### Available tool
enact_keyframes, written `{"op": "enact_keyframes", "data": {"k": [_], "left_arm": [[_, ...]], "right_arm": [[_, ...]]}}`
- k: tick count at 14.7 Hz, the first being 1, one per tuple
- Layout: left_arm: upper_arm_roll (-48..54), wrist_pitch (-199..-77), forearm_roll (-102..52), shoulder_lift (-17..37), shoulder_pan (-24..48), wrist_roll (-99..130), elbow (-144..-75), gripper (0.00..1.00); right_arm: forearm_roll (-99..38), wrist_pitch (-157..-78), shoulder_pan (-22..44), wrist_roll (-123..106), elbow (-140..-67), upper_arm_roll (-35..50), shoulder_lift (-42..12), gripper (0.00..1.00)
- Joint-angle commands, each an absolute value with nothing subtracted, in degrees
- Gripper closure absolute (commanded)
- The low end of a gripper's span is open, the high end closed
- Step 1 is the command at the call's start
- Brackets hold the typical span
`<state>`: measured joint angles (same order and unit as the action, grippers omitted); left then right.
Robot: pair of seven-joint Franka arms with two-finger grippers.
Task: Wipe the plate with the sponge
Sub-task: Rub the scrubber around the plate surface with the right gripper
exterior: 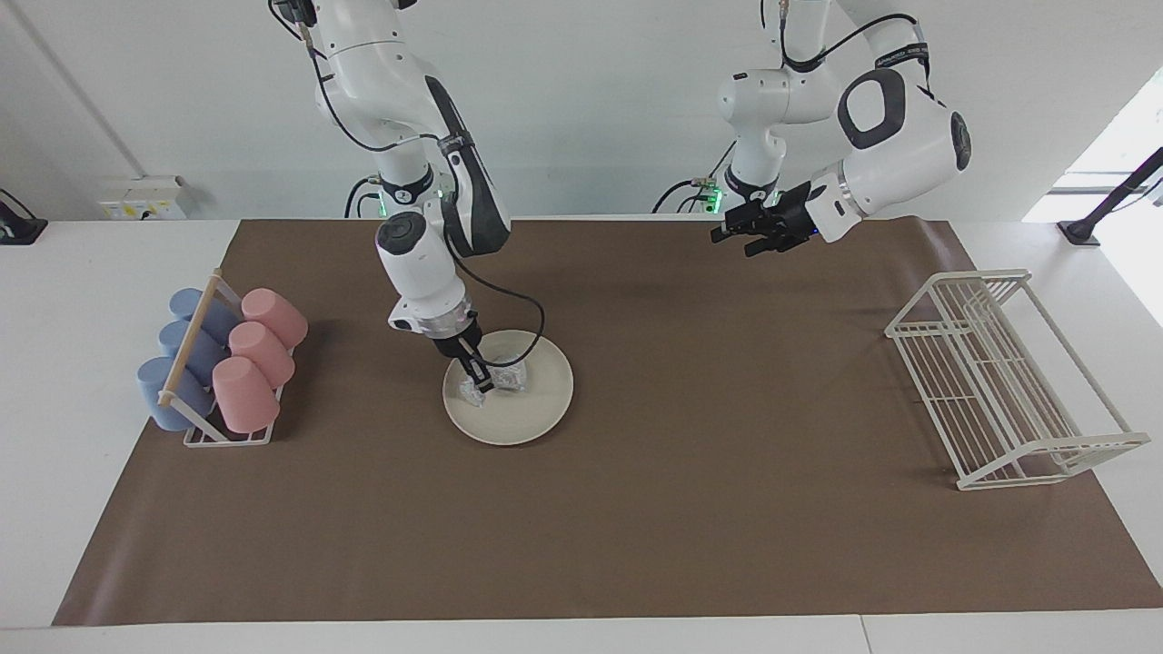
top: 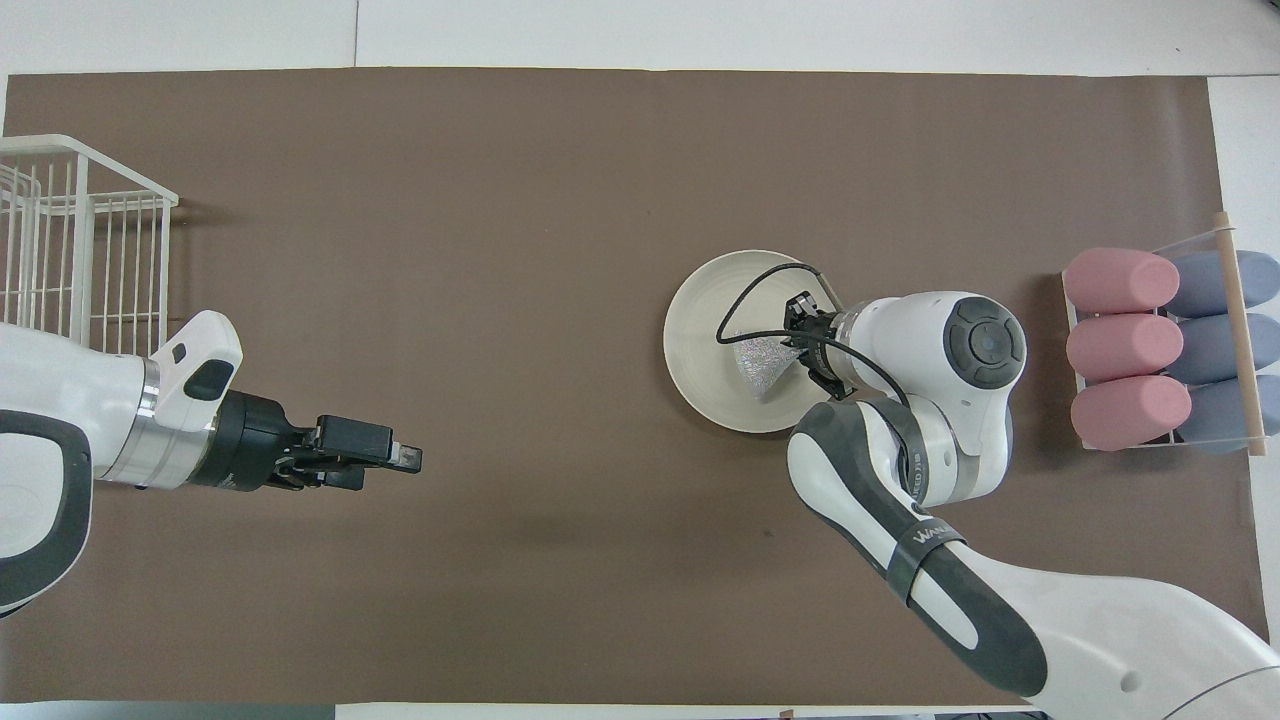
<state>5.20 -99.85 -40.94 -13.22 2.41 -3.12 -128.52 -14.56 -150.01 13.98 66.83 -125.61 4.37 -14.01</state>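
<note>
Right gripper [exterior: 476, 380] clamped on sponge [exterior: 505, 378], pressing it onto plate [exterior: 531, 413] mid-mat.
Risk: unheld plate may slide under the wiping; left gripper [exterior: 738, 231] waits open, empty, away from plate.

Round cream-white plate [exterior: 522, 413] lying flat on the brown mat, mid-desk toward the right arm's end, small silvery-grey glittery sponge [exterior: 505, 379], lumpy and crumpled, resting on the plate's inner surface, on the half nearer the robots
</note>
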Motion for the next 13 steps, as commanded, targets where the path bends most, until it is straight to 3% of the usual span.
{"op": "enact_keyframes", "data": {"k": [1, 9, 13], "left_arm": [[5.4, -100.2, -39.7, -13.4, 1.8, -1.9, -128.1, 0.00], [5.3, -102.3, -39.6, -12.7, 0.3, -1.1, -127.3, 0.00], [5.4, -102.4, -39.6, -12.6, 0.4, -0.7, -126.8, 0.00]], "right_arm": [[-14.1, -151.1, 13.3, 65.2, -126.9, 4.8, -15.8, 1.00], [-15.3, -152.0, 21.1, 78.6, -127.2, 4.9, -16.3, 1.00], [-15.4, -153.1, 21.7, 78.9, -127.2, 4.8, -16.7, 1.00]]}}
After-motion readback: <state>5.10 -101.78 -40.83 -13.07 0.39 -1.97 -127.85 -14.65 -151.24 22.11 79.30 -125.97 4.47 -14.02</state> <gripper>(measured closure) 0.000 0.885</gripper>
